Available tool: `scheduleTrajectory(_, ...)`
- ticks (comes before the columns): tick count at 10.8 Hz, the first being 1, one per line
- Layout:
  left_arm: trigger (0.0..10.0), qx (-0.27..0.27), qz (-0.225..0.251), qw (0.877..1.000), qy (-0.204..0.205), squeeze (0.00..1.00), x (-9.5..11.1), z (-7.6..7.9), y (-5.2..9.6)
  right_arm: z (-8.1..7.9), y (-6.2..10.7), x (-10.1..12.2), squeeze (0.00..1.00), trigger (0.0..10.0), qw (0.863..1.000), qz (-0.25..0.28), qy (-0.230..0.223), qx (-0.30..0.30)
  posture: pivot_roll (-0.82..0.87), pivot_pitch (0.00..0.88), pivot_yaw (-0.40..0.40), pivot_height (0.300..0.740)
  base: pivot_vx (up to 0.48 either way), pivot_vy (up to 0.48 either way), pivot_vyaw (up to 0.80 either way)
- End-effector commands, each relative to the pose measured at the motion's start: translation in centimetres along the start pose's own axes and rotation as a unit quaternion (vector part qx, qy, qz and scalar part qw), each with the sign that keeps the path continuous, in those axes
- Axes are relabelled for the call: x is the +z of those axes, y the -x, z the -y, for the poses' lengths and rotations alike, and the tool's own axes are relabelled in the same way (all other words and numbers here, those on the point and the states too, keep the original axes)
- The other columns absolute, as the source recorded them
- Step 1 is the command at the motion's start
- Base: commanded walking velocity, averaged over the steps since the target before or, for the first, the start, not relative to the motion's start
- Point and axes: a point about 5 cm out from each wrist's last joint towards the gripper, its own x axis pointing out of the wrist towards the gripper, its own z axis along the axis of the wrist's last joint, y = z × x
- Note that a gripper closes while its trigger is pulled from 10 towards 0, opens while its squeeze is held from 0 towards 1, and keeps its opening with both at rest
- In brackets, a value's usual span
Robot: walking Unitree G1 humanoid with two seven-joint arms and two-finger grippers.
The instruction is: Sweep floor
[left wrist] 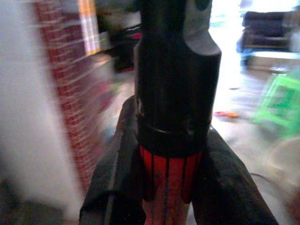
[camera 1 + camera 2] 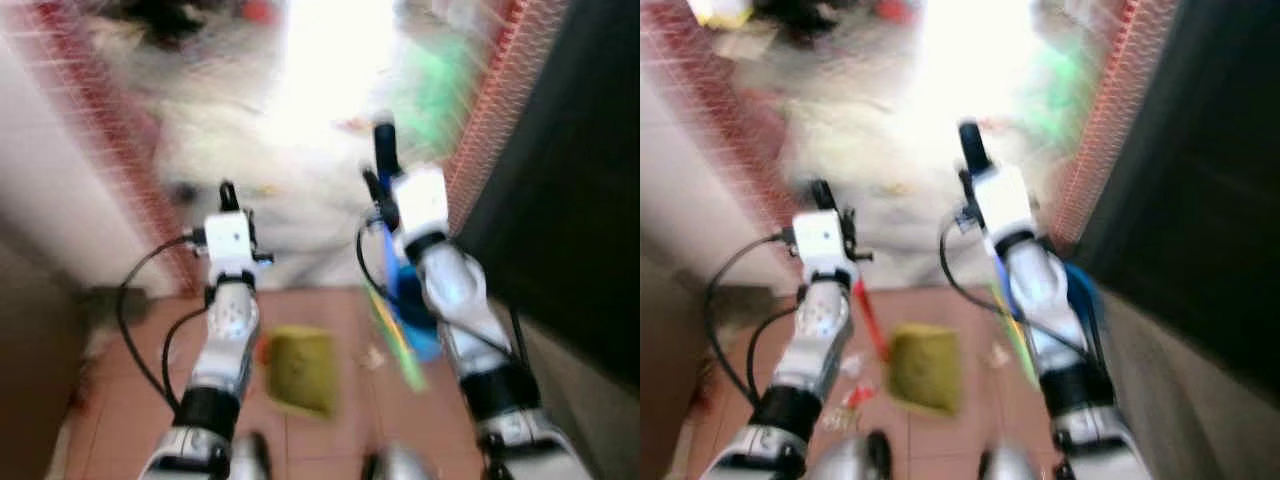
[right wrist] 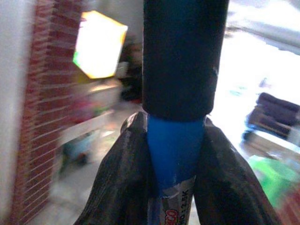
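A narrow passage holds both arms: a red brick wall edge [image 2: 120, 150] runs close outside the left gripper [image 2: 229, 195], and another brick wall [image 2: 495, 120] with a dark panel [image 2: 570, 180] beside it runs close outside the right gripper [image 2: 383, 150], leaving little room to either side. Ahead of both grippers the passage opens onto a bright, pale floor [image 2: 300, 130], wide and washed out by light, with a green stool [image 1: 276, 101] out beyond the right gripper. Below and behind the grippers the floor is reddish tile [image 2: 330, 400]. The left gripper is clenched on a red handle with a black cap [image 1: 171, 84], its fingers [image 1: 117, 178] pressed against both sides of the shaft. The right gripper is clenched on a blue handle with a dark grip [image 3: 178, 70], held upright between its fingers [image 3: 124, 168]. Beneath the right arm a blue shape [image 2: 415, 300] sits near the wall. Between the two arms, low on the tile, lies a yellow-green dustpan. Small scraps of litter [image 2: 855, 395] lie beside it.
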Motion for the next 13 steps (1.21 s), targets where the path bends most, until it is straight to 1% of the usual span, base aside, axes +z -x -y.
scheduleTrajectory(1, 10.0, 0.016, 0.004, 1.000, -0.006, 0.00, -0.1, -0.8, -0.2, -0.4, -0.2, 0.9, 0.00, 10.0, 1.000, 0.022, 0.009, 0.005, -0.10, 0.151, 0.044, 0.740, 0.000, 0.000, 0.00)
scheduleTrajectory(2, 10.0, 0.025, -0.010, 0.999, -0.021, 0.00, -0.8, -1.3, -0.1, -0.7, 0.6, 0.3, 0.00, 10.0, 1.000, 0.007, -0.003, 0.004, -0.10, 0.178, 0.049, 0.740, 0.000, 0.000, 0.00)
scheduleTrajectory(3, 10.0, 0.030, -0.036, 0.999, -0.010, 0.00, -1.4, -1.2, -0.2, -0.9, 0.9, -0.2, 0.00, 10.0, 1.000, -0.007, -0.023, 0.001, -0.10, 0.193, 0.055, 0.740, 0.000, 0.000, 0.00)
scheduleTrajectory(5, 10.0, 0.008, -0.028, 1.000, 0.001, 0.00, -1.3, -0.6, 0.1, -1.1, 1.2, -0.7, 0.00, 10.0, 0.999, -0.025, -0.041, -0.004, -0.10, 0.199, 0.055, 0.740, 0.000, 0.000, 0.00)
scheduleTrajectory(6, 10.0, 0.008, -0.040, 0.999, -0.003, 0.00, -1.7, -0.4, 0.2, -1.6, 1.1, -1.0, 0.00, 10.0, 0.997, -0.041, -0.066, -0.002, -0.10, 0.206, 0.052, 0.740, 0.000, 0.000, 0.00)
scheduleTrajectory(7, 10.0, 0.009, -0.044, 0.999, -0.002, 0.00, -1.9, -0.3, 0.2, -1.8, 0.9, -1.1, 0.00, 10.0, 0.993, -0.054, -0.107, -0.005, -0.10, 0.204, 0.046, 0.740, 0.000, 0.000, 0.00)
scheduleTrajectory(8, 10.0, 0.013, -0.053, 0.999, 0.005, 0.00, -2.2, -0.3, 0.3, -1.8, 0.7, -0.9, 0.00, 10.0, 0.990, -0.057, -0.127, -0.007, -0.10, 0.202, 0.045, 0.740, 0.000, 0.000, 0.00)
scheduleTrajectory(10, 10.0, 0.015, -0.068, 0.998, 0.007, 0.00, -2.9, -0.1, 0.6, -1.2, 0.1, -0.8, 0.00, 10.0, 0.977, -0.080, -0.194, -0.028, -0.11, 0.189, 0.041, 0.740, 0.000, 0.000, 0.00)
scheduleTrajectory(11, 10.0, 0.011, -0.071, 0.997, 0.011, 0.00, -3.0, 0.2, 0.5, -0.8, -0.3, -0.4, 0.00, 10.0, 0.967, -0.082, -0.238, -0.031, -0.12, 0.183, 0.042, 0.740, 0.000, 0.000, 0.00)
scheduleTrajectory(12, 10.0, 0.007, -0.072, 0.997, 0.014, 0.00, -3.0, 0.5, 0.5, -0.5, -0.8, 0.3, 0.00, 10.0, 0.959, -0.072, -0.274, -0.026, -0.13, 0.175, 0.043, 0.740, 0.000, 0.000, 0.00)
scheduleTrajectory(13, 10.0, 0.002, -0.070, 0.997, 0.020, 0.00, -2.8, 0.9, 0.2, 0.4, -1.6, 1.9, 0.00, 10.0, 0.946, -0.042, -0.321, -0.015, -0.13, 0.164, 0.044, 0.740, 0.000, 0.000, 0.00)
